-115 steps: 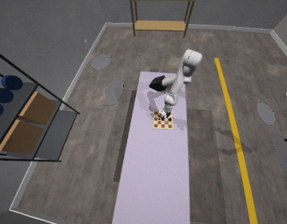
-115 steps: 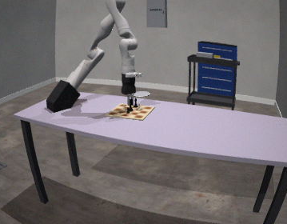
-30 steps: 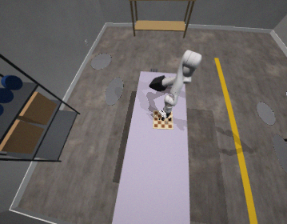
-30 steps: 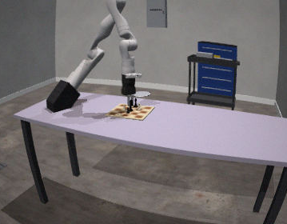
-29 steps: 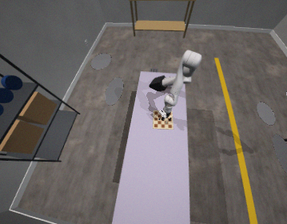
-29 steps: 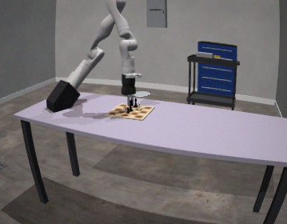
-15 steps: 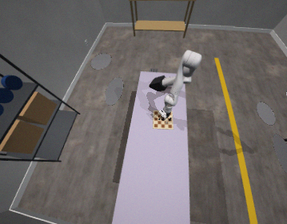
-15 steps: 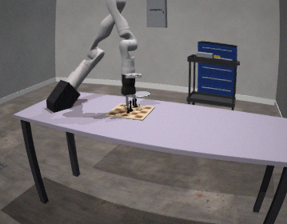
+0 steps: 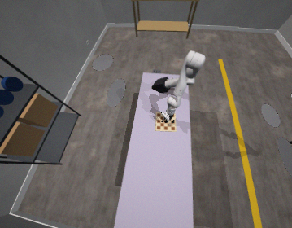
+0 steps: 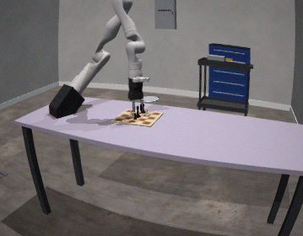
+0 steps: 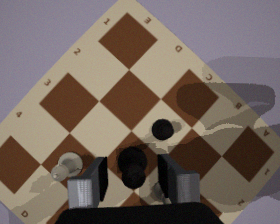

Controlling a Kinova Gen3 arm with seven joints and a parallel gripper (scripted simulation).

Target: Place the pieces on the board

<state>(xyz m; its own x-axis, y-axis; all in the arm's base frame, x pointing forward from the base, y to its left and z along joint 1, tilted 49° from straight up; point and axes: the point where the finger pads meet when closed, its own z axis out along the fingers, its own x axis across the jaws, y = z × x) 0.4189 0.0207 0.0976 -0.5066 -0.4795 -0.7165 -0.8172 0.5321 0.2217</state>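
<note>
The board [image 11: 100,131] [image 10: 157,114] lies on the table. In the wrist view the black king [image 11: 132,155] stands upright on C3, its base inside the square. My gripper [image 11: 132,169] [image 10: 137,108] is open, with one finger on each side of the king and a gap on both sides. The black pawn [image 11: 162,129] stands on C2. The white bishop [image 11: 72,161] stands upright on D4, its base inside the square. A pale piece [image 11: 160,192] on B3 shows partly behind the right finger; its shape is mostly hidden. The gripper body hides the board's near part.
The king's neighbours are close: the black pawn beyond the right finger, the pale piece beside that finger, and the bishop to the left. The arm base [image 10: 67,101] stands at one end of the table [image 10: 213,139]. A cart [image 10: 226,80] and a shelf [image 9: 163,26] stand away from it.
</note>
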